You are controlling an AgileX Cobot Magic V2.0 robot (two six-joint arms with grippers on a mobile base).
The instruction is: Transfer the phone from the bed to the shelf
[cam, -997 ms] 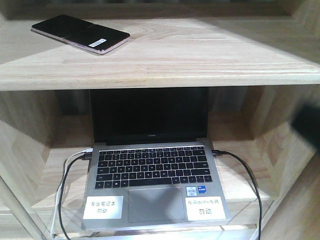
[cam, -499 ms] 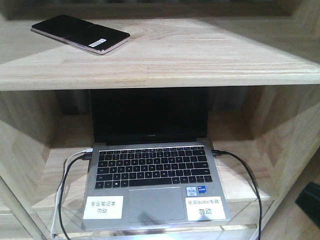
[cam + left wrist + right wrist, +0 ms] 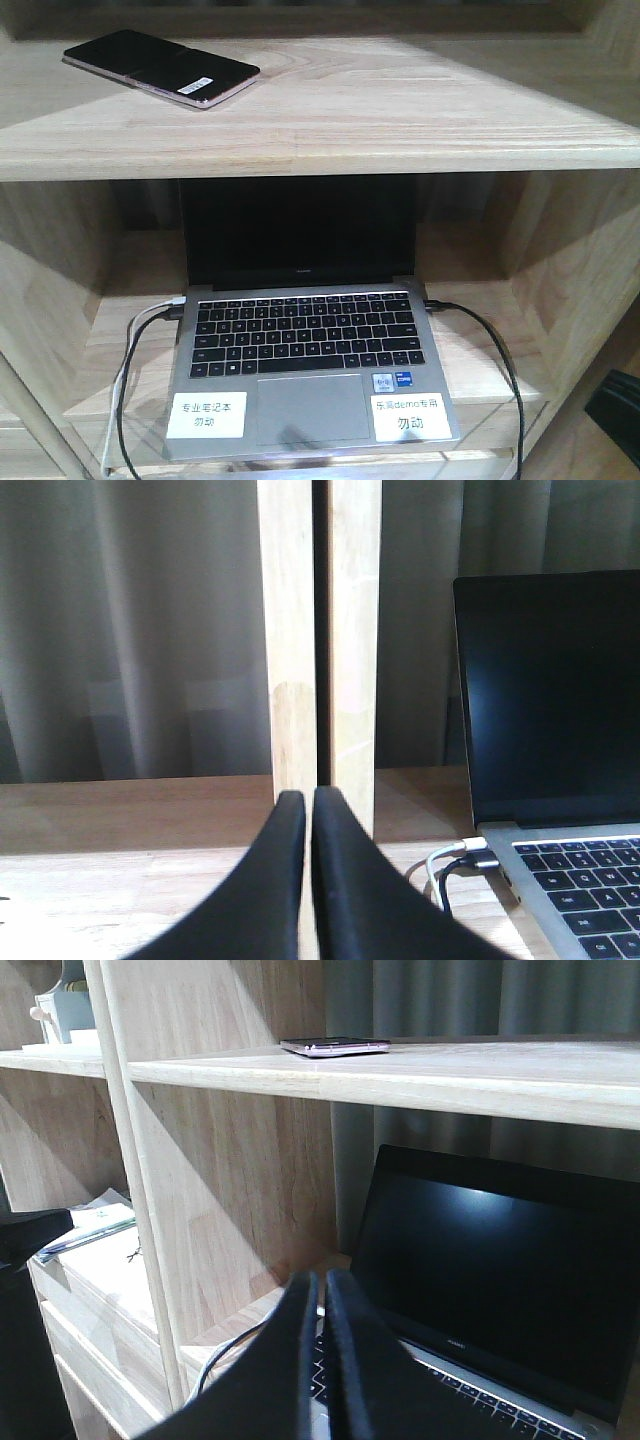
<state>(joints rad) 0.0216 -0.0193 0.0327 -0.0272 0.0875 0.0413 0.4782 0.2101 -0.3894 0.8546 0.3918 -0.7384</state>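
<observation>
Left gripper [image 3: 308,810] clenched, empty, low by laptop [image 3: 305,340]; right gripper [image 3: 320,1295] clenched, empty, below shelf [image 3: 400,110]; phone [image 3: 160,66] flat on shelf top, left end, nothing touching it; bed not in view; placement looks done, nothing left.

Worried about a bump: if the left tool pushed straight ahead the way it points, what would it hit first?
Most likely the upright wooden post of the shelf unit, which stands dead ahead of the shut left tool. How far off it is, the wrist view can't settle. The laptop sits off to the right.
</observation>
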